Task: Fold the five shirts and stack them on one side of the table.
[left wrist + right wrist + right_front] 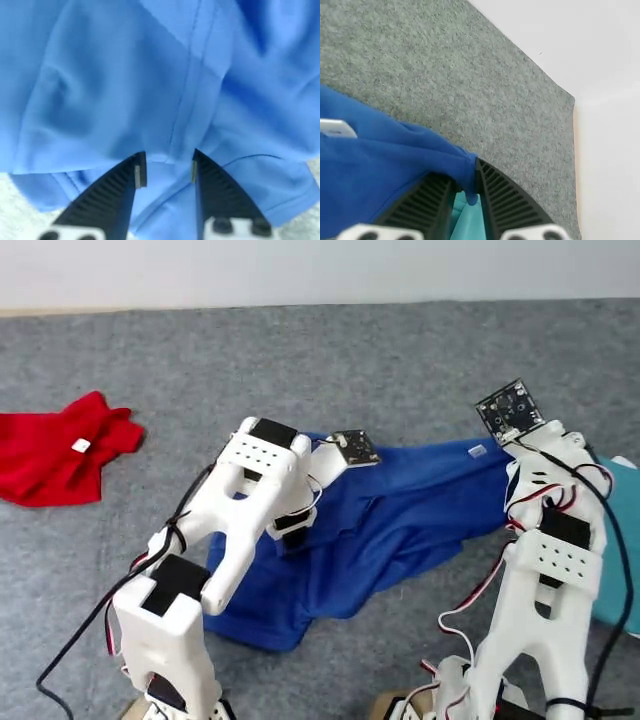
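A blue shirt (400, 525) lies crumpled across the middle of the grey table. My left gripper (166, 172) stands open just over a seam of the blue shirt (150, 90), one finger on each side of the fold; in the high view it (292, 528) sits on the shirt's left part. My right gripper (466, 186) is shut on a corner of the blue shirt (385, 160), at the shirt's right end in the high view (512, 462). A red shirt (60, 455) lies bunched at the far left.
A teal shirt (612, 540) lies at the table's right edge under the right arm, and its cloth (465, 215) shows between the right fingers. Bare grey felt (300, 360) stretches along the back. The table's far edge (555, 85) meets a white wall.
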You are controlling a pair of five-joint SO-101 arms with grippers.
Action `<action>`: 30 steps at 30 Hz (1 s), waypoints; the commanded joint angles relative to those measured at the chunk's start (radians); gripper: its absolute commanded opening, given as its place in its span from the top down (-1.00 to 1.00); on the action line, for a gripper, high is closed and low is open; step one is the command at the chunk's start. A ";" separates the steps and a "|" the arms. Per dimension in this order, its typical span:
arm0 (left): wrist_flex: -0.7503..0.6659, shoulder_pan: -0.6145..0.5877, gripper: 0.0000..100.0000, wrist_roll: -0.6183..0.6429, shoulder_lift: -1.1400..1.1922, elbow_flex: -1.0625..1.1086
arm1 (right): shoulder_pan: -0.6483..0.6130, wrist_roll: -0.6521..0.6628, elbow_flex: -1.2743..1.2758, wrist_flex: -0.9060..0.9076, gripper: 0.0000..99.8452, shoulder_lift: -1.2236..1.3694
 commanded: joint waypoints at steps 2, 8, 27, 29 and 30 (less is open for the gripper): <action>-0.018 -0.005 0.66 0.008 0.011 -0.007 | -0.008 0.006 -0.064 -0.015 0.98 -0.004; -0.018 -0.012 0.64 0.006 0.112 -0.013 | -0.008 0.006 -0.064 -0.015 0.98 -0.004; -0.038 -0.040 0.64 0.009 0.161 -0.099 | -0.008 0.006 -0.064 -0.015 0.98 -0.012; -0.035 -0.040 0.64 0.009 0.169 -0.107 | -0.007 0.006 -0.064 -0.015 0.98 -0.012; -0.031 -0.040 0.64 0.009 0.173 -0.113 | -0.007 0.006 -0.064 -0.015 0.98 -0.012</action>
